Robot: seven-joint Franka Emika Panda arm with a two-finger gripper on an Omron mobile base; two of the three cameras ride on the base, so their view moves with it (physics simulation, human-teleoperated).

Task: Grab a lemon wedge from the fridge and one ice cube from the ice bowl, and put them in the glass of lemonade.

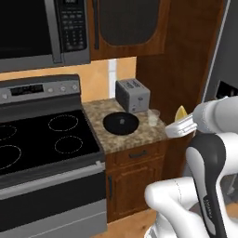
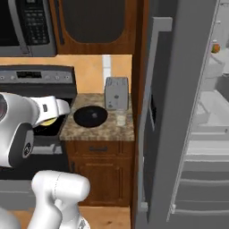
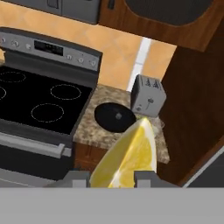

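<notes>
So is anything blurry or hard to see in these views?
Hand view: the lemon wedge looms large and soft-edged in the gripper. Both base views: the glass of lemonade is faint against the counter; flat lighting, no glare.

Speckled brown granite-look counter (image 1: pixel 139 137), matt. Brushed grey metal toaster (image 1: pixel 132 95) at its back edge. Shallow matt black ice bowl (image 1: pixel 121 123) mid-counter. Clear glossy glass of lemonade (image 1: pixel 153 117) near the right edge. Glossy black stove top (image 1: pixel 42 137), steel-trimmed. Reddish polished wood cabinets (image 1: pixel 135 176). Smooth grey steel fridge (image 2: pixel 179 112). Moist, shiny yellow lemon wedge (image 3: pixel 129 159).
</notes>
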